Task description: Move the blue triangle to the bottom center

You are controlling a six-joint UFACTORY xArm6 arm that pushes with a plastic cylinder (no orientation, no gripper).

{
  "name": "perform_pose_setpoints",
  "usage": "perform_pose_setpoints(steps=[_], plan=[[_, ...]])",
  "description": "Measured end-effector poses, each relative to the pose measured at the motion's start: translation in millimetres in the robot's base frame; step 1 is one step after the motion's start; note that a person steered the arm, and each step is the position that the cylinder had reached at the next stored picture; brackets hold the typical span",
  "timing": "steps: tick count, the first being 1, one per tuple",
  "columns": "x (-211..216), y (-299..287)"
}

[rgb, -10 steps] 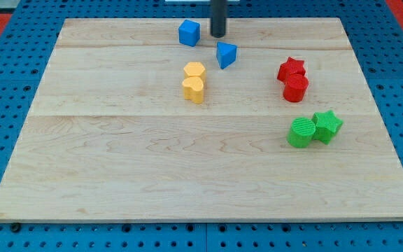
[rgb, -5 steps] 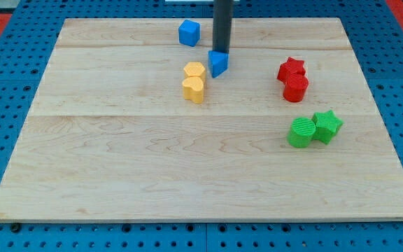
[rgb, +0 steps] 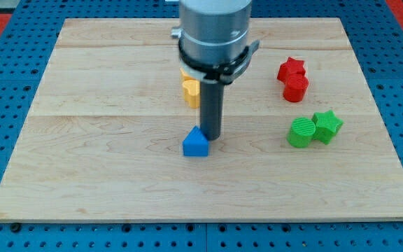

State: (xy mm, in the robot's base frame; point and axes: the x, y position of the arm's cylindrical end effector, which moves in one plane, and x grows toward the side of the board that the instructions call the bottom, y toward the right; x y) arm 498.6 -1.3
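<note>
You see the arm's grey body (rgb: 213,31), cut off by the view's top edge, covering most of the yellow blocks (rgb: 189,89), whose shapes cannot be told, and hiding any block behind it near the view's top.

The triangle (rgb: 196,144) is blue. The star (rgb: 292,68) and the round block (rgb: 296,88) are red. Another round block (rgb: 301,133) and another star (rgb: 327,126) are green. Two blocks are yellow. My tip (rgb: 210,137) is dark. The board (rgb: 103,161) is pale wood with lines.
</note>
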Motion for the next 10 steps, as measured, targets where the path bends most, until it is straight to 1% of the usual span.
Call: perform_pose_setpoints(steps=[1, 2, 4, 5, 6, 8, 10], plan=[[37, -26], [37, -38], [-29, 12], [-70, 50], [-119, 67], [-197, 73], [-243, 68]])
